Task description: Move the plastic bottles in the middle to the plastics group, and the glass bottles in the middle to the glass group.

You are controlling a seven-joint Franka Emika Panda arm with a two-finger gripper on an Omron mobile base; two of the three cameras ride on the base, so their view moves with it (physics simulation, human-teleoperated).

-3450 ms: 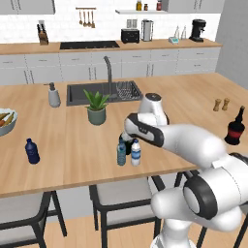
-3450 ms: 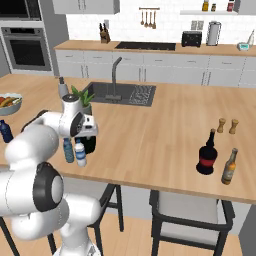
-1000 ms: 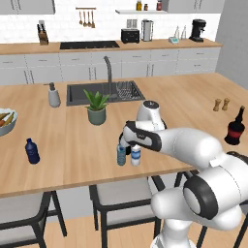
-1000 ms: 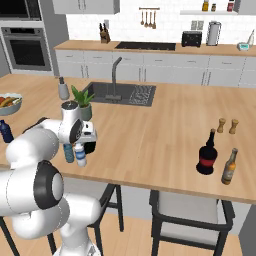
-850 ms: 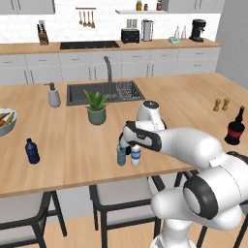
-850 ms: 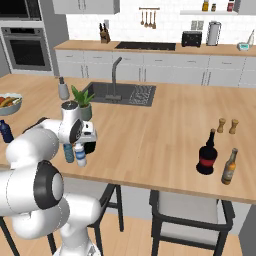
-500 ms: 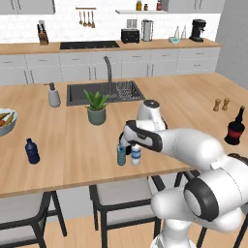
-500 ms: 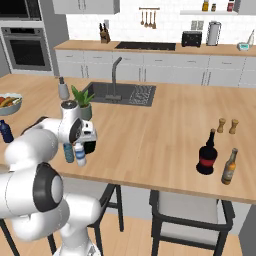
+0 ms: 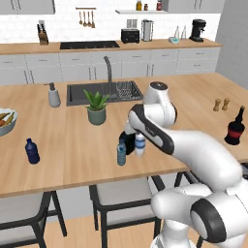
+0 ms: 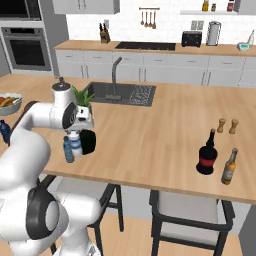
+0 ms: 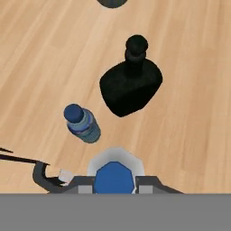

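Note:
My gripper [image 9: 138, 136] [image 10: 75, 133] [image 11: 115, 187] points down at the island's front edge, shut on the top of the clear-white plastic bottle with a blue label [image 9: 140, 146] [image 10: 75, 145] [image 11: 115, 168], which is lifted slightly off the wood. The pale blue-grey plastic bottle [image 9: 121, 153] [image 10: 67, 149] [image 11: 82, 122] stands just beside it. The squat black glass bottle [image 9: 129, 143] [image 10: 88, 141] [image 11: 131, 86] stands right behind them. The small navy bottle [image 9: 32, 151] [image 10: 4, 131] is far to the left. The red-labelled bottle [image 9: 235, 128] [image 10: 206, 153] is far to the right.
A potted plant [image 9: 97, 106] and the sink [image 9: 104, 93] lie behind the bottles. A soap dispenser [image 9: 54, 95] and a fruit bowl [image 9: 6, 121] sit at the left. A brown beer bottle [image 10: 229, 166] and two shakers [image 10: 226, 125] stand near the red-labelled bottle.
Since the earliest frames the hand has gripped the clear-white bottle and risen a little with it. Over the last second the hand has lifted the bottle slightly off the wood.

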